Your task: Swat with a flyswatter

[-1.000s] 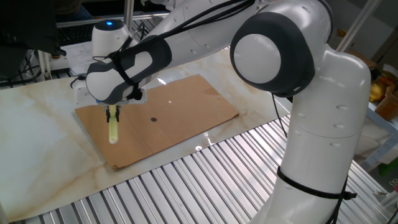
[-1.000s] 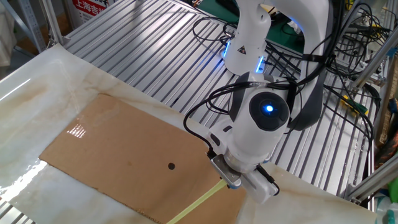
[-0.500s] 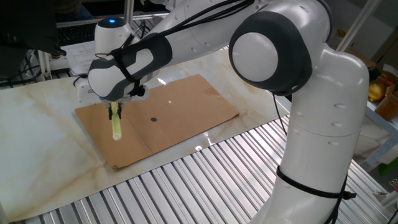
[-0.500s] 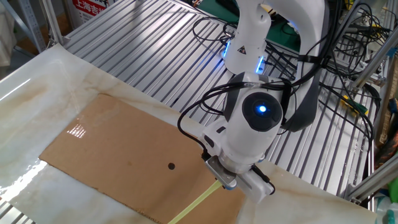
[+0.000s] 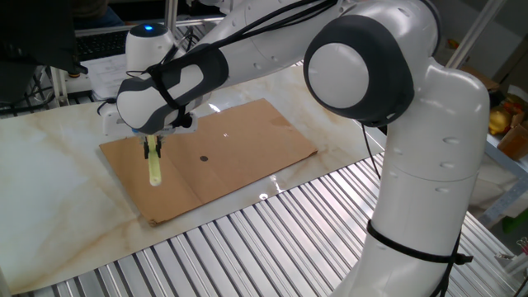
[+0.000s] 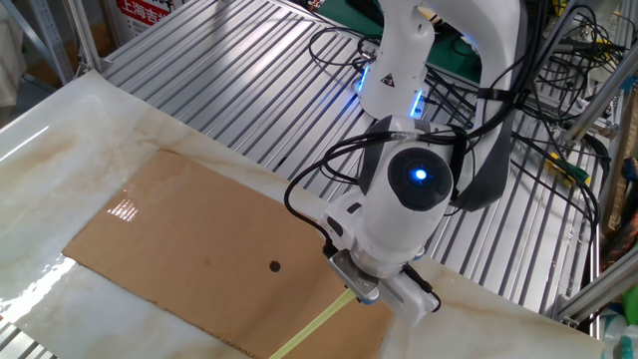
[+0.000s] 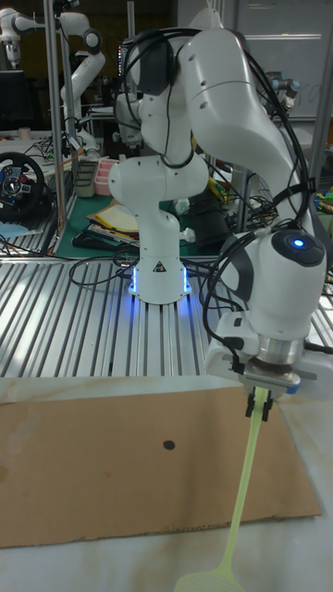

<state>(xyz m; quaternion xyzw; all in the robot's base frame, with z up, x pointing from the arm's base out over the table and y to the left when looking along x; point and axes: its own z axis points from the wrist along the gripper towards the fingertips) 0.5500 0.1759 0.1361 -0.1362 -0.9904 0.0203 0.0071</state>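
My gripper (image 7: 257, 404) points down over the right end of the cardboard sheet (image 7: 111, 481) and is shut on the top of the flyswatter's thin handle. The pale yellow-green flyswatter (image 7: 242, 481) hangs down and forward from the fingers, and its mesh head (image 7: 208, 580) reaches the picture's bottom edge beyond the cardboard. In one fixed view the gripper (image 5: 153, 148) holds the flyswatter (image 5: 153, 170), which looks short end-on. In the other fixed view the handle (image 6: 317, 325) slants out from under the gripper (image 6: 354, 290). A small black dot (image 7: 168, 445) marks the cardboard.
The cardboard (image 5: 223, 157) lies on a pale marble-like tabletop (image 5: 49, 198). Ribbed metal slats (image 5: 272, 239) border the table. The robot's white base (image 7: 157, 268) stands behind the table, with cables (image 6: 538, 90) and clutter around it.
The gripper and flyswatter shifted slightly across the cardboard between one second and half a second ago. Since then nothing has moved.
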